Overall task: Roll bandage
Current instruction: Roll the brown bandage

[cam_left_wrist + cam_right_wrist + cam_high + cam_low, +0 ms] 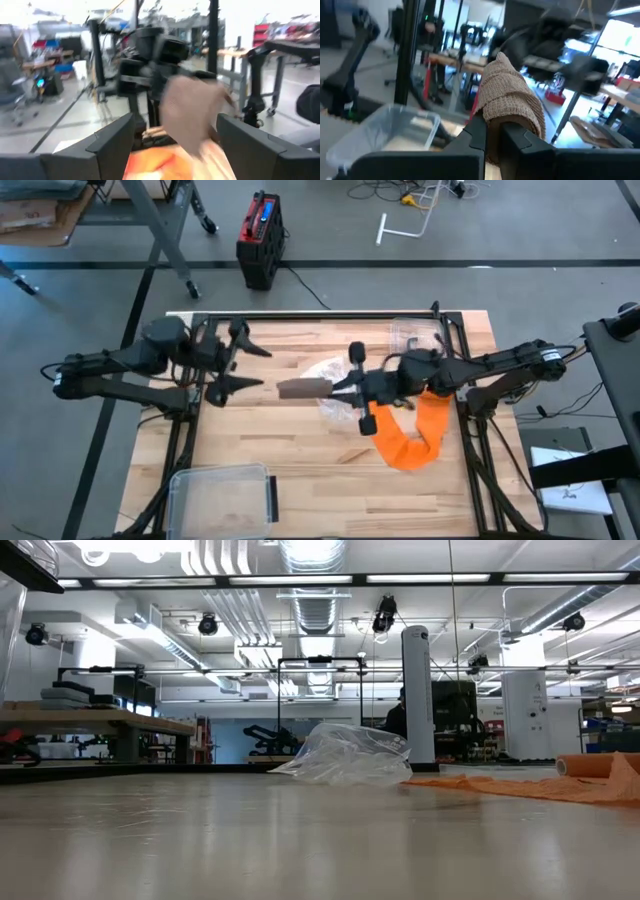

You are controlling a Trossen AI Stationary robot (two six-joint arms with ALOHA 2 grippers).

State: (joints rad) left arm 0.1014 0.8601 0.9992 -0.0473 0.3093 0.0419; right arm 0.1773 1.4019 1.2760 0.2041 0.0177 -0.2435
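Both grippers are up off the table, facing each other over its middle. Right gripper [338, 387] is clamping one end of the brown bandage [302, 387]; in the right wrist view its fingers [476, 134] are pressed close together with the crinkled fabric bulging out past them. Left gripper [252, 367] is standing wide, with one finger on the far side and one on the near side, and nothing is between them. The free end of the bandage is pointing toward that gap without reaching it.

The bandage is hanging in the air above the wooden table [300, 480], its long axis running left to right, parallel to the table's far edge, with the held end on the right. In the left wrist view it is showing blurred between the two spread fingers [112, 140], end-on.

A crumpled clear bag [345, 755] is lying on the table under the right arm. An orange band [415, 440] is curling along the right side, and from the low view it is lying flat with a rolled end [598, 765]. A clear open box [220, 498] is sitting at the near left corner.
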